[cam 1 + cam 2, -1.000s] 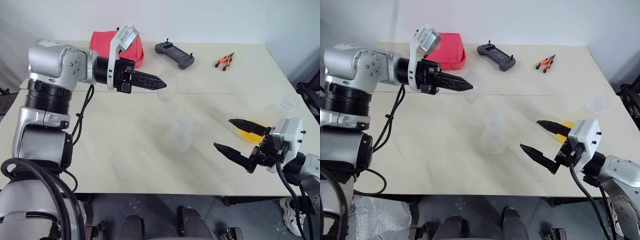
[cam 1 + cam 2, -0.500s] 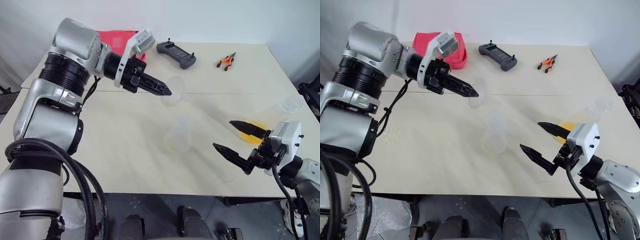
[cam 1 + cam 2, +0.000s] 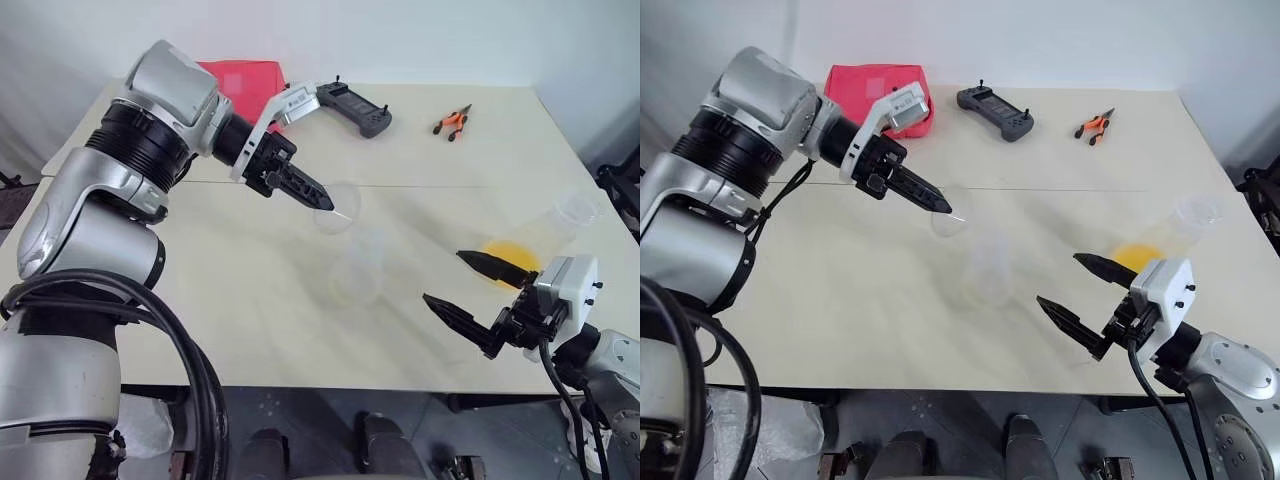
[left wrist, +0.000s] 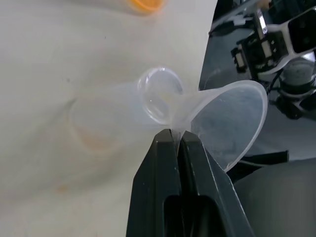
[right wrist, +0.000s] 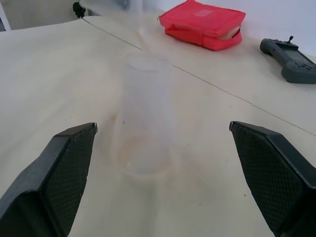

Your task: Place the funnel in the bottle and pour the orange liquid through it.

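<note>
Clear plastic funnel (image 4: 228,118): pinched by thin rim edge in left tool (image 3: 322,199), black fingers fully closed on it; held in air above & just behind bottle (image 3: 358,268), stem tilted, not yet in neck.
Bottle: translucent, upright, mid worktop (image 3: 250,290), free-standing.
Orange liquid (image 3: 506,259): in clear cup lying near right worktop edge, just beyond right tool (image 3: 462,282); that tool spread to widest, holding nothing, level w/ bottle.

Risks (est.): edge-only grip, so funnel may pivot or slip on contact; tilted stem may catch neck rim & tip light, unsteadied bottle.

View diffs: left wrist view gives stem vs bottle mouth, close but offset. Right wrist view gives bottle framed between open fingers, plus red pouch (image 5: 205,24) & controller (image 5: 290,54) behind. Head views add pliers (image 3: 450,122) & overall layout.
</note>
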Tool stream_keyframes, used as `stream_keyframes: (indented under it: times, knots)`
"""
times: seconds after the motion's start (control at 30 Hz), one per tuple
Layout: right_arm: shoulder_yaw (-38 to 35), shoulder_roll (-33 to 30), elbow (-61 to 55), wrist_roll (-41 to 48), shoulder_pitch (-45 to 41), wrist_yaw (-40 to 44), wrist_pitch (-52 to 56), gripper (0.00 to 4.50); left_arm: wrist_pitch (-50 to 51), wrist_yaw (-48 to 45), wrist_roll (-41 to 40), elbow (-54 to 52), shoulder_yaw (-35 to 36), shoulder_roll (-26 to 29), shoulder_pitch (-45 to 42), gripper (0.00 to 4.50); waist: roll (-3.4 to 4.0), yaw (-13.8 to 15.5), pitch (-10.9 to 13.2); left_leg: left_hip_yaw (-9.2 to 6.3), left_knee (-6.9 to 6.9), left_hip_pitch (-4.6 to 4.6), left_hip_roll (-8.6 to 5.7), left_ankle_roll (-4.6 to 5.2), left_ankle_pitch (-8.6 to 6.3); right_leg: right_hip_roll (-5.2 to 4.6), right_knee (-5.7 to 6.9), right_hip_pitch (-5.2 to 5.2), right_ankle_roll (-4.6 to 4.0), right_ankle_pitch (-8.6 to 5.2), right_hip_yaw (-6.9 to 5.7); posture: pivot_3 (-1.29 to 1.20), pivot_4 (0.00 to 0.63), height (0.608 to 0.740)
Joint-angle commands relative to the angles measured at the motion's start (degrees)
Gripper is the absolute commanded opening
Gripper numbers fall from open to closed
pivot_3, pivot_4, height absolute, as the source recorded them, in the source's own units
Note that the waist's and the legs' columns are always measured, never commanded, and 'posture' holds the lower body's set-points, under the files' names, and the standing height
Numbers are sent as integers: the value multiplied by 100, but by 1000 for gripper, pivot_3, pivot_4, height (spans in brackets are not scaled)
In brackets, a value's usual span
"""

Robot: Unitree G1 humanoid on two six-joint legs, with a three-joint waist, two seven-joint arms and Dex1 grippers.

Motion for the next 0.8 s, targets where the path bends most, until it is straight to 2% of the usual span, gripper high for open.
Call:
stream_keyframes:
  times: [0.03,0.37,0.8]
  knots:
    - [-78,33,-186,-41,2,-38,-157,4500,-174,-644,-266,-174,-191,31,-311,63,-1,3,0,0,0,0,0,0,0,0,0,0,0,0,0,0,150,740]
    - [-97,39,-222,-52,141,-66,-231,4500,-751,-644,-442,-153,-833,-50,-494,63,-1,1,1,1,0,-1,0,1,-1,0,-2,0,0,0,0,0,150,740]
    - [-54,37,-228,-138,-14,16,-400,4500,-1472,-644,-357,749,-1423,-865,-917,63,-2,1,2,1,0,-4,-2,7,-3,2,-10,0,0,0,3,0,150,740]
